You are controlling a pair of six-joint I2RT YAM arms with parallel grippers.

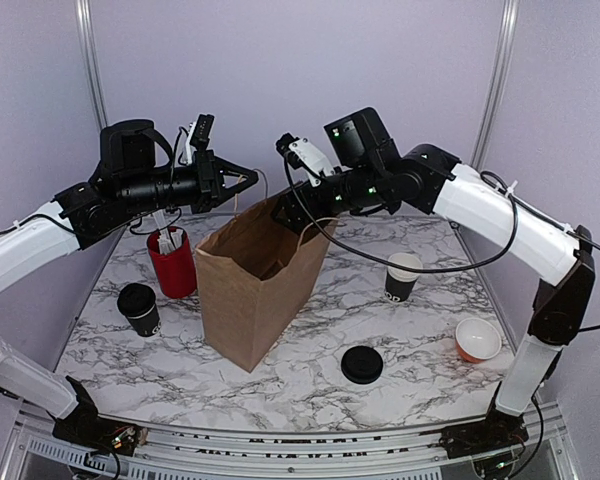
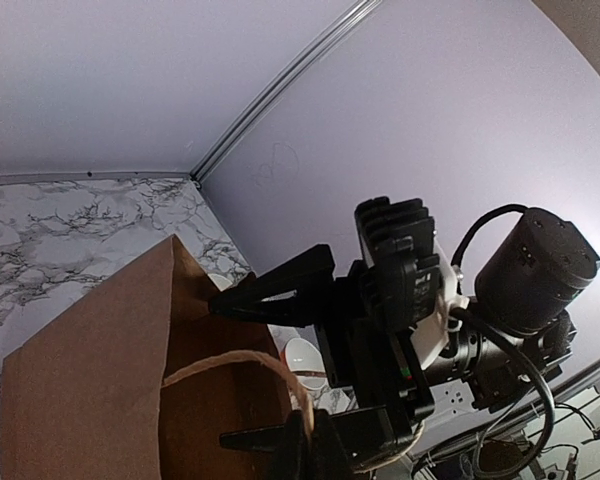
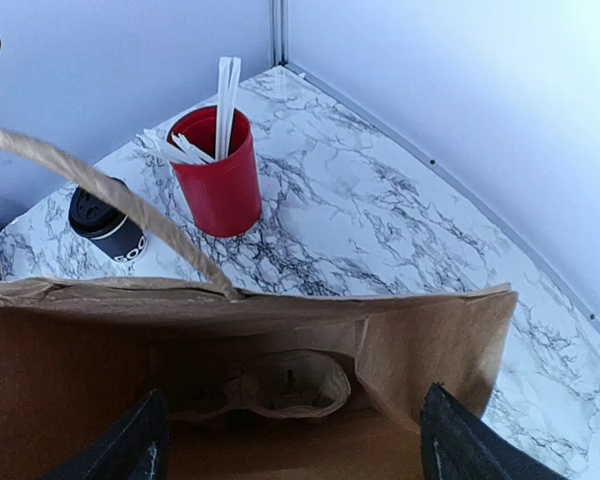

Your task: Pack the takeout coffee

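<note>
My right jaws hang released, fingertips [image 3: 145, 450] spread wide with nothing between them, straight over the open mouth of the brown paper bag [image 1: 242, 300]. Deep below them, on the bag's floor, lies one crumpled brown papery thing [image 3: 288, 383]; what it is I cannot tell. The bag stands upright on the desk [image 3: 380, 220], its creased kraft walls flat-sided. A twisted paper handle [image 3: 130, 200] stretches from the bag's far rim up toward my left jaws, which are clenched to a point just past that rim. Whether they pinch the handle I cannot tell.

The takeout coffee [image 3: 108, 225] stands outside the bag, upright on the desk beyond the far rim, well below both jaws and touched by neither. It is a small round black paper cup with white print near its base and a black top. Just beside it, apart, stands the red holder [image 3: 220, 185], a smooth, taller cylinder, with white sticks [image 3: 224, 90] poking out of it.

Behind my right jaws, on the bag's other side, the grey-veined marble desk carries a black cup with a white upper part [image 1: 403, 276], a flat round black lid [image 1: 361, 364] and a small orange cup [image 1: 477, 340] with a white inside, all well apart.
</note>
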